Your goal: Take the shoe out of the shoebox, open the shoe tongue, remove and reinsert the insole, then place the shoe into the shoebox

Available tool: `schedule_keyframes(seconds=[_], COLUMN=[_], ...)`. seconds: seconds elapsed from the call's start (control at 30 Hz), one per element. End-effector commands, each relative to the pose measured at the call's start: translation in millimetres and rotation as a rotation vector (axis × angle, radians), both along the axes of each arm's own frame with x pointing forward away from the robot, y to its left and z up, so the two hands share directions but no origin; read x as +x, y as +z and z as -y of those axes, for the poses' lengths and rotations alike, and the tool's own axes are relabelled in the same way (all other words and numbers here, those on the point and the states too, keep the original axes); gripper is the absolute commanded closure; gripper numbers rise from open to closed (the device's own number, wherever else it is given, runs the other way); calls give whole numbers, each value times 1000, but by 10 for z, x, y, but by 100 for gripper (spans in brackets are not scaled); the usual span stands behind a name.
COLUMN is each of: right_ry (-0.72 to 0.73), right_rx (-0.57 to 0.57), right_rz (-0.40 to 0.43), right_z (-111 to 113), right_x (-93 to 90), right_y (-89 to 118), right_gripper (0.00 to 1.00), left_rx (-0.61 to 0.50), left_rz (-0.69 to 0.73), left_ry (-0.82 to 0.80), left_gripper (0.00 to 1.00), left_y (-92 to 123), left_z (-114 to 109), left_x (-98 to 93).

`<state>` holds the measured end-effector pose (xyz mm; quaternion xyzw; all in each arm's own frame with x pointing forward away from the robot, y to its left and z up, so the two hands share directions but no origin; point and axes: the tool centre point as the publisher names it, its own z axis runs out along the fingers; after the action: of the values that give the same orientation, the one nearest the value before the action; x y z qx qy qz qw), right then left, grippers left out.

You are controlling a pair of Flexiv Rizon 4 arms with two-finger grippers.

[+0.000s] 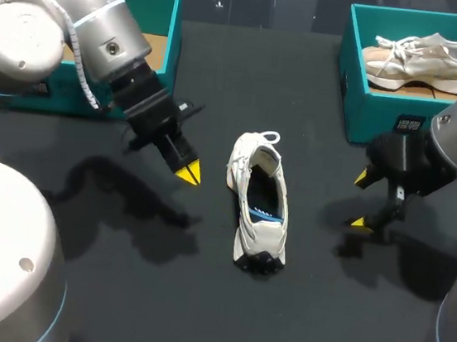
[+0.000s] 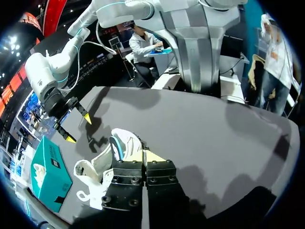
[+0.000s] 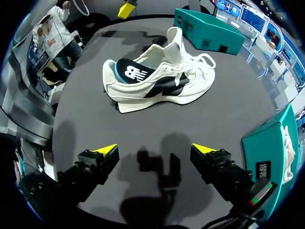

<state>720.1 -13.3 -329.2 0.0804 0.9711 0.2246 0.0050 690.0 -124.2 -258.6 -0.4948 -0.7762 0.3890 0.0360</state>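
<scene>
A white shoe lies on the black table's middle, toe toward the back edge, with its laces loose. A dark insole with a blue edge sits inside it. My left gripper hovers just left of the shoe, shut, with nothing between its yellow tips. In the left wrist view the gripper stands beside the shoe. My right gripper stands open to the shoe's right, apart from it. In the right wrist view that gripper is empty, and the shoe and its insole lie ahead of it.
A teal shoebox at the back right holds a second pale shoe. Another teal shoebox stands at the back left, behind my left arm. The table in front of the shoe is bare black cloth.
</scene>
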Motion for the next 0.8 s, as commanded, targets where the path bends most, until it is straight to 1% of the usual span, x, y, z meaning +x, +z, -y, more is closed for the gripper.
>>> schedule_keyframes(seconds=[0.03,0.2,0.27,0.3,0.33,0.5,0.6,0.8], right_ry=[-24,-64,-64,-64,-64,-64,-64,-64], right_rx=[26,14,14,14,14,14,14,14], right_rz=[6,-9,-9,-9,-9,-9,-9,-9], right_z=[357,578,578,578,578,578,578,578], right_x=[-65,-42,-42,-42,-42,-42,-42,-42], right_y=[96,112,112,112,112,112,112,112], right_gripper=[0,0,0,0,0,0,0,0], left_rx=[126,193,223,238,251,321,354,354], left_rz=[35,115,154,174,196,254,216,216], left_ry=[-114,-232,-312,-311,-358,-471,-568,-568], left_gripper=[100,100,100,100,100,100,100,100], left_y=[128,167,188,199,212,205,161,161], left_z=[106,262,345,383,429,610,673,673], left_x=[82,223,256,290,293,209,177,177])
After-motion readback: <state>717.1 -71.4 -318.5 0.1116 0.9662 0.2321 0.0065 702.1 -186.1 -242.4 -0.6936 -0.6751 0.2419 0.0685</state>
